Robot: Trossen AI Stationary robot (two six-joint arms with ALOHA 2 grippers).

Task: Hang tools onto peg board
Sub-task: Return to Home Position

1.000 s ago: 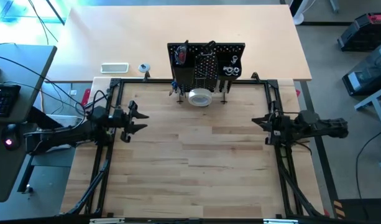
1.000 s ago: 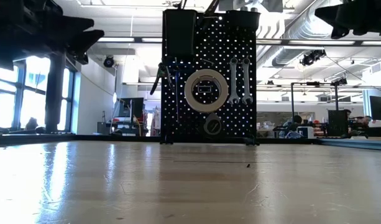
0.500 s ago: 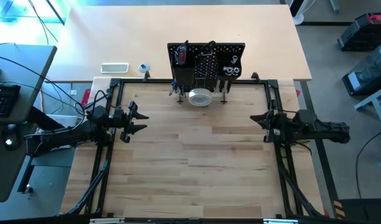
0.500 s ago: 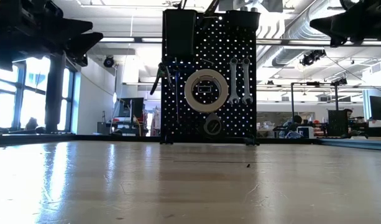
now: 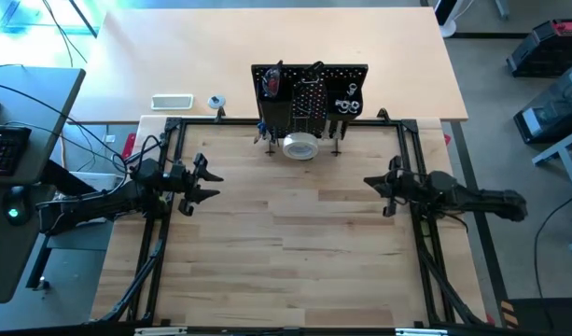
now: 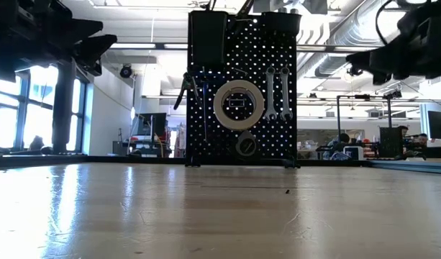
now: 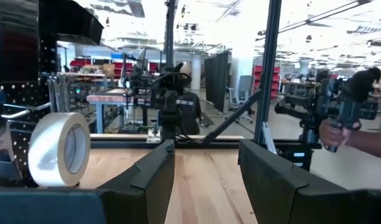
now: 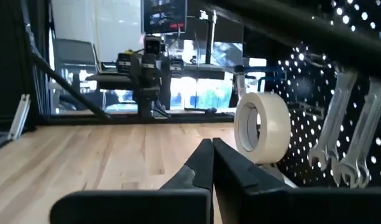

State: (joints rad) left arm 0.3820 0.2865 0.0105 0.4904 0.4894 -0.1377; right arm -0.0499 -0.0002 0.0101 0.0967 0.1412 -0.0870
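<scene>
The peg board stands upright at the far middle of the wooden table, its face turned toward the near edge so both arms can reach it. Every tool I can find is on it. The white tape roll hangs on a hook at the centre, where its wide ring has room. Two silver wrenches hang by their ends just right of it. A pair of pliers hangs at the left edge, and a small round tool I take for the tape measure sits low down. The black bins ride along the top for items that won't hook.

I judge the hanging done, which is why both arms sit well apart from the board. The left gripper hovers over the left side of the table, fingers spread and holding nothing. The right gripper hovers over the right side, facing inward, fingers pressed together on nothing.
</scene>
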